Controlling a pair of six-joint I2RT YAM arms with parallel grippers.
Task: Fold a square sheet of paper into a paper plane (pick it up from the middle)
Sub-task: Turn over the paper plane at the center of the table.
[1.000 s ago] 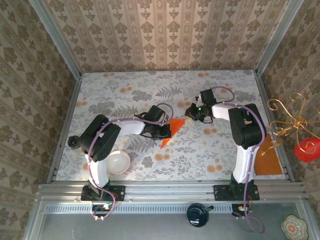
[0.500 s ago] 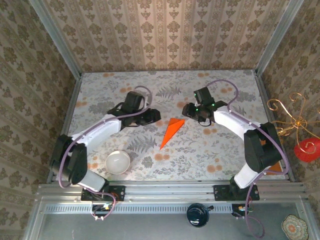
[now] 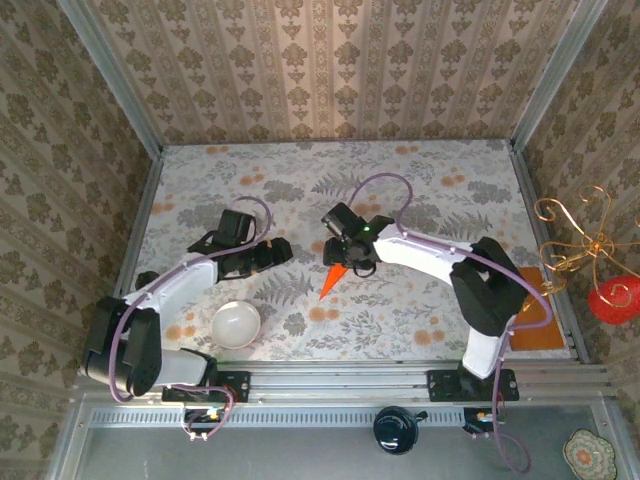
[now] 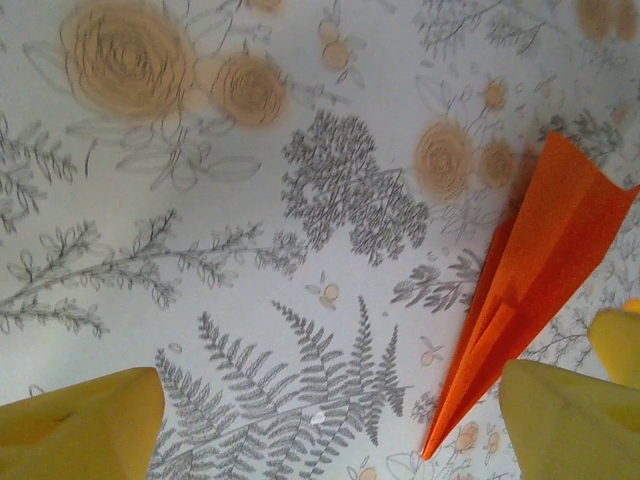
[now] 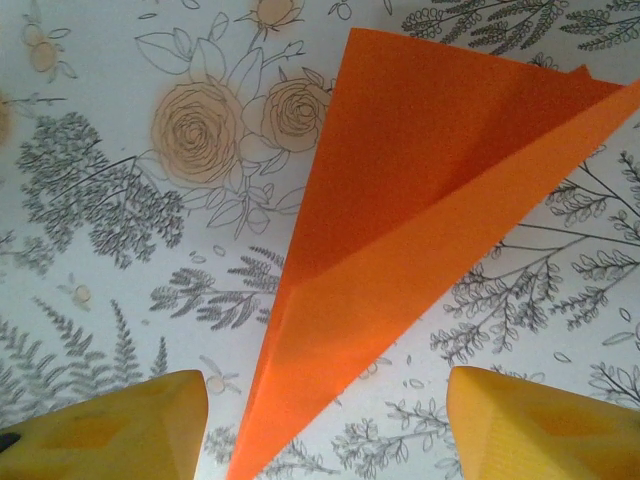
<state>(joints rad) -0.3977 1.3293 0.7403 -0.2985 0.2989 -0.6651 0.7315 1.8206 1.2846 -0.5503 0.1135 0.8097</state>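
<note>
Top external view. Listener: where is the paper, and what are your pincers doing?

Me: The narrow bright orange paper plane, a long pointed shape with a centre crease, lies near the middle of the flower-patterned desk, nose toward my bases. My right pincer hangs over its wide tail, jaws spread, gripping nothing. My left pincer sits apart to the left, also spread wide and empty. A round white bowl stands nearer my left base.

Listener: And close up?

Me: From the right wrist, my two yellow fingertips straddle the paper plane, which lies slanted between them, one fold layered over the other. From the left wrist, its nose lies just beside one of that pincer's tips.

Listener: How should you do this step well?

Me: I judge the folding nearly done, with a lift or a last press of the crease left. I would turn the right wrist so the jaws square up across the crease. Then I would descend over the middle of the body, not the flimsy nose, and close gently so the thin paper does not buckle. The left can pin the nose if it slides.
</note>
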